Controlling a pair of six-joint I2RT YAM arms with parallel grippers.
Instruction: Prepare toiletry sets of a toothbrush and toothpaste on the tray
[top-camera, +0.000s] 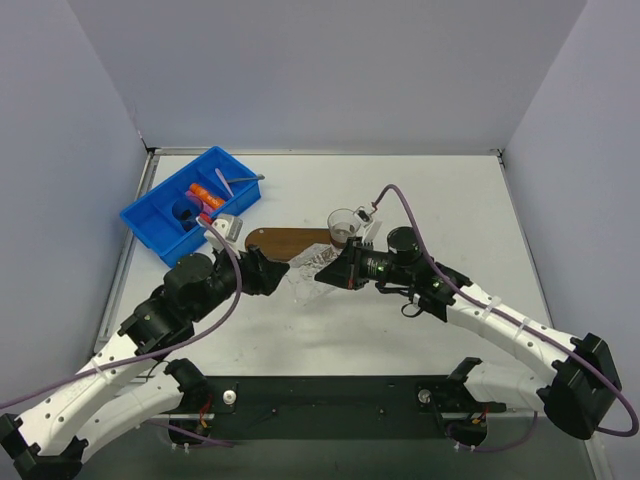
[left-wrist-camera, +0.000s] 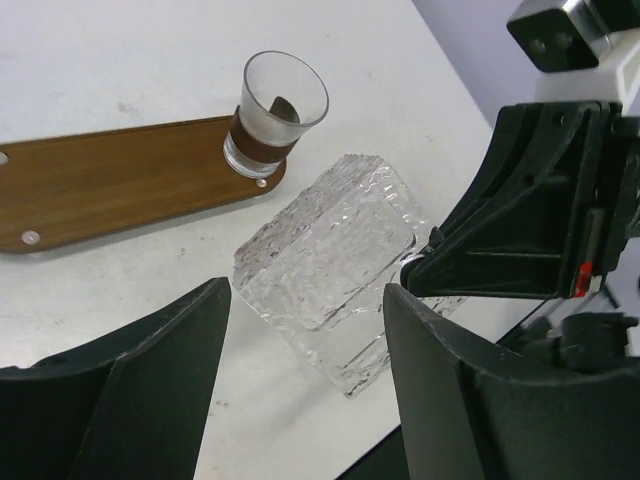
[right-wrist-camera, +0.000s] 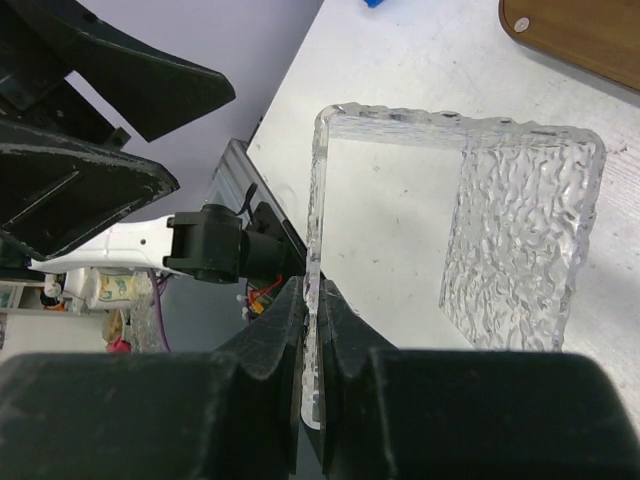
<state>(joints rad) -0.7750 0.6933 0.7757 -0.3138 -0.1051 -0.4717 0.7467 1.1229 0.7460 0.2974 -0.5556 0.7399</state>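
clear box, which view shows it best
Left wrist: nearly the whole clear box shows. Right wrist sees only its open inside and the wall the right gripper pinches. Top view gives only a small glint.

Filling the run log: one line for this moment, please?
left claw: open | right claw: shut on clear box wall | tray: holds glass cup
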